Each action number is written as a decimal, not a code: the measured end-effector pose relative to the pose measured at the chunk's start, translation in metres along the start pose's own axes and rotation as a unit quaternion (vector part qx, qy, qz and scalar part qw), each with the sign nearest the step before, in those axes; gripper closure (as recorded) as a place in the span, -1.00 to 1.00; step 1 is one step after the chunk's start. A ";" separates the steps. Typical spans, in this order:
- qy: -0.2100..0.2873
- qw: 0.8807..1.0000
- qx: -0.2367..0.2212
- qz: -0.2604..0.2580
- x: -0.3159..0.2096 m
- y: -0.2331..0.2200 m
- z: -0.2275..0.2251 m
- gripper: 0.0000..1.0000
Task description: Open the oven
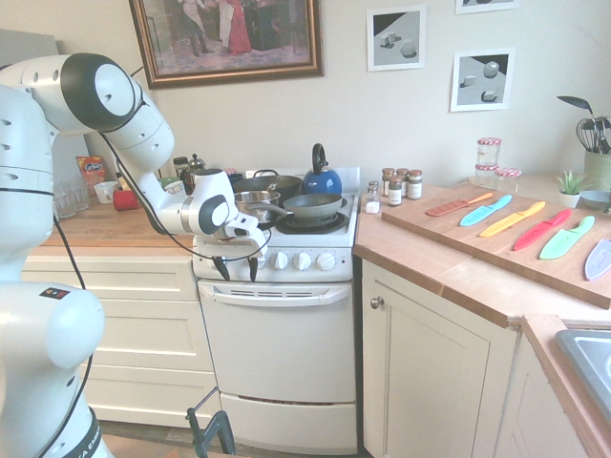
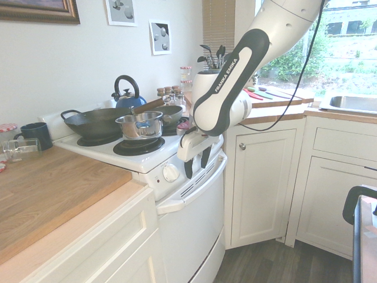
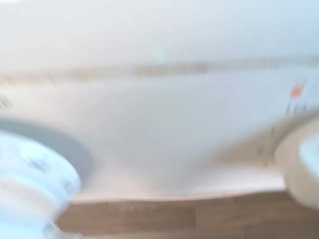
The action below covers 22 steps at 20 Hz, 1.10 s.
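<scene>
So far, the oven [image 1: 282, 348] is shut, so the big job is not done. It sits between the white drawers [image 1: 138, 334] and the white cupboard [image 1: 434, 358], with pots and pans on top. Its door [image 2: 191, 236] is flat against the front, with no gap that I can see. The gripper [image 1: 239, 277] is spread wide with nothing in it. It points down by the knobs [image 1: 302, 260], a bit higher than the long handle [image 1: 286, 300], and does not hold it. What is left, I think, is to go down, get hold of the handle and pull the door out and down.
</scene>
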State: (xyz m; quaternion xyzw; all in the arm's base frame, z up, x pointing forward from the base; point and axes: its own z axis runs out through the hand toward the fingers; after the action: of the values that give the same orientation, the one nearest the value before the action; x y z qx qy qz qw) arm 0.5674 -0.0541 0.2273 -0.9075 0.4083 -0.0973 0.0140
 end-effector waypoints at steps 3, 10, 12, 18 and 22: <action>-0.013 1.000 -0.016 0.009 -0.001 0.007 0.032 -1.00; -0.015 1.000 -0.018 0.001 0.013 0.004 0.080 -1.00; -0.014 1.000 -0.017 0.000 0.014 0.004 0.081 -1.00; -0.008 1.000 -0.007 -0.002 0.006 0.016 0.084 -1.00; -0.019 1.000 -0.014 -0.005 -0.018 0.050 0.096 -1.00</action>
State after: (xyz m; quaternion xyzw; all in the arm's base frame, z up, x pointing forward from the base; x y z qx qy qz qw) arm 0.5371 -0.0791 0.1250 -0.9115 0.4044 -0.0741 0.0084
